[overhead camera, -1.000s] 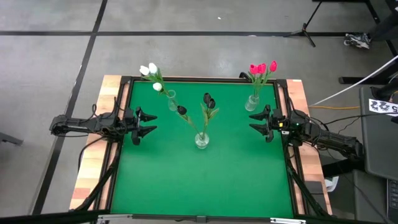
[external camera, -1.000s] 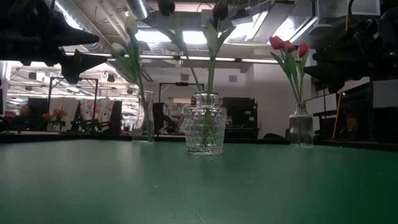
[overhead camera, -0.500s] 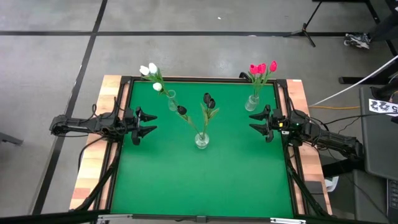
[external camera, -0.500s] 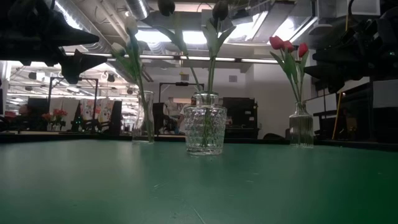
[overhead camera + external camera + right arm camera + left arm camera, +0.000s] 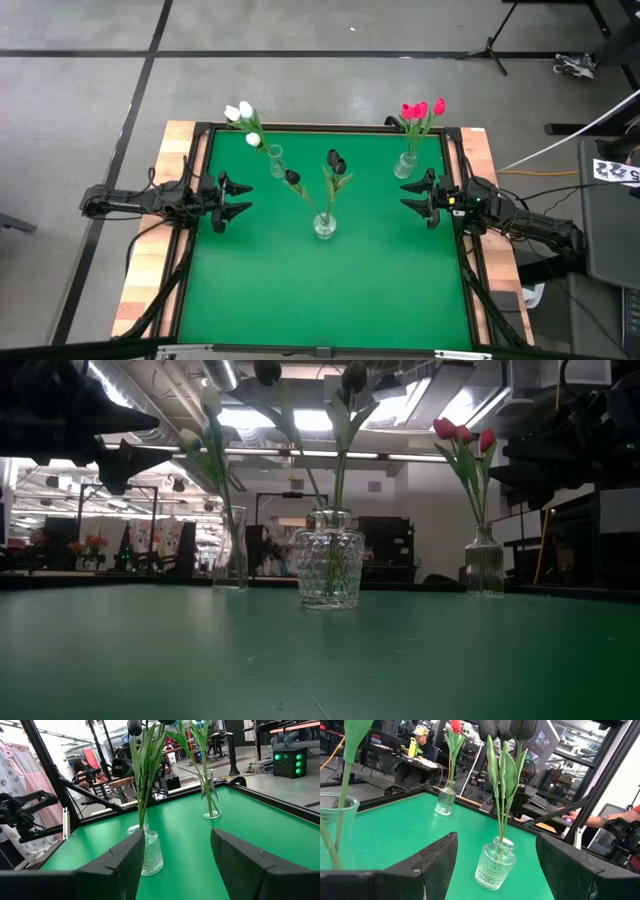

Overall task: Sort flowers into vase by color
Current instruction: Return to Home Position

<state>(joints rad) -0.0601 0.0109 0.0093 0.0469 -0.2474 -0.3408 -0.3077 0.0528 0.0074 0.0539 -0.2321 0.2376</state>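
White tulips (image 5: 243, 114), three of them, lean out of the slim vase (image 5: 276, 160) at the far left of the green tabletop (image 5: 320, 290), with their heads reaching past its far edge. We see the three pink-red tulips (image 5: 421, 109) in the ribbed vase (image 5: 405, 166) at the far right. The three black tulips (image 5: 336, 163) stand in the cut-glass vase (image 5: 325, 226), which is nearer the middle and closer to us than the other two. One black head tilts toward the slim vase.

In the low view the cut-glass vase (image 5: 329, 568) stands in front, between the slim vase (image 5: 231, 548) and the ribbed vase (image 5: 484, 563).

We find the left gripper (image 5: 243, 197) over the left edge of the tabletop, raised above it and pointing inward. Its fingers are spread wide and hold nothing, and it is well apart from every flower. In its wrist view the cut-glass vase (image 5: 495, 865) shows farther off, in the gap between its two dark fingers (image 5: 437, 857).

The right gripper (image 5: 407, 194) mirrors it at the right edge, near the ribbed vase but not touching it. It too is spread wide and holds nothing. Its wrist view looks across the tabletop to the cut-glass vase (image 5: 150, 852) and the slim vase (image 5: 210, 795).
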